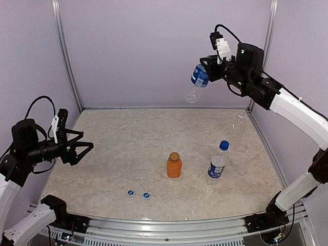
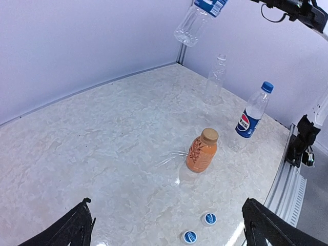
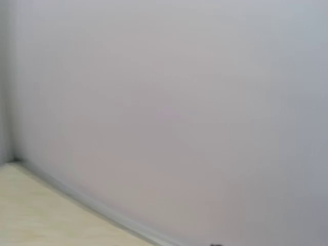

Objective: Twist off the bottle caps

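High above the table (image 1: 128, 148), right fingers (image 1: 209, 72) clamp a blue-labelled clear bottle (image 1: 199, 78); left fingers (image 2: 66, 231) gape.

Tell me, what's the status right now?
Left end effector open, empty. Right end effector shut on raised bottle. Two loose caps on table; juice bottle still capped. Nothing seen in the way.

White arm links (image 1: 297, 110), black joints (image 1: 249, 55), looping black cables (image 1: 43, 97).

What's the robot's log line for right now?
left gripper open, empty | right gripper shut on raised bottle | two blue caps loose on table | orange bottle capped
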